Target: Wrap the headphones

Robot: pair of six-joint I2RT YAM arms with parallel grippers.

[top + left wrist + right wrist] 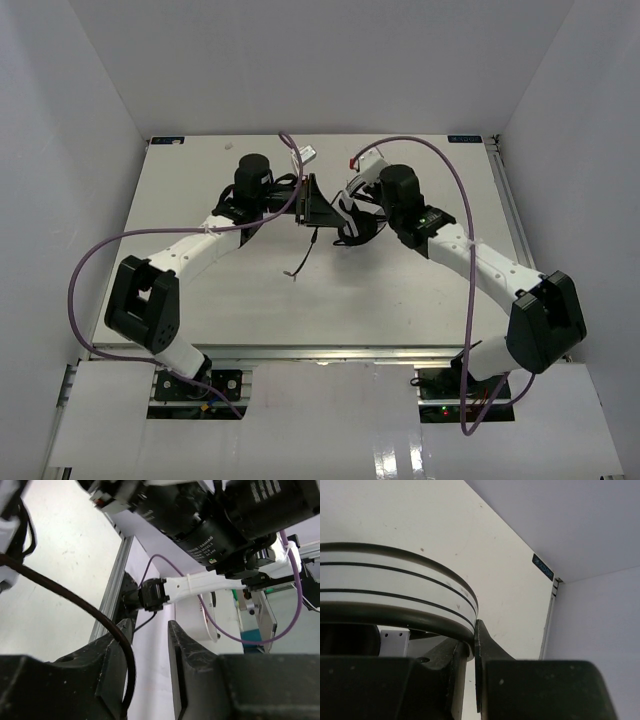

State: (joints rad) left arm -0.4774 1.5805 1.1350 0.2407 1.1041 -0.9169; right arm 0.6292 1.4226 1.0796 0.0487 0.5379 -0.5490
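The right fingers [482,650] gripped the headphones [350,218] by the headband [395,580], in the air above the surface [400,300]. The left fingers [187,665] stood slightly apart, with the cable [65,597] running between them. Its free end trailed loose, so wrapping seemed barely begun.

Robot lab test cell: plain white panel walls [320,60] round white tabletop [380,300] on three edges; aluminium extrusion rail [320,352] along near edge; looping purple cables [470,310].
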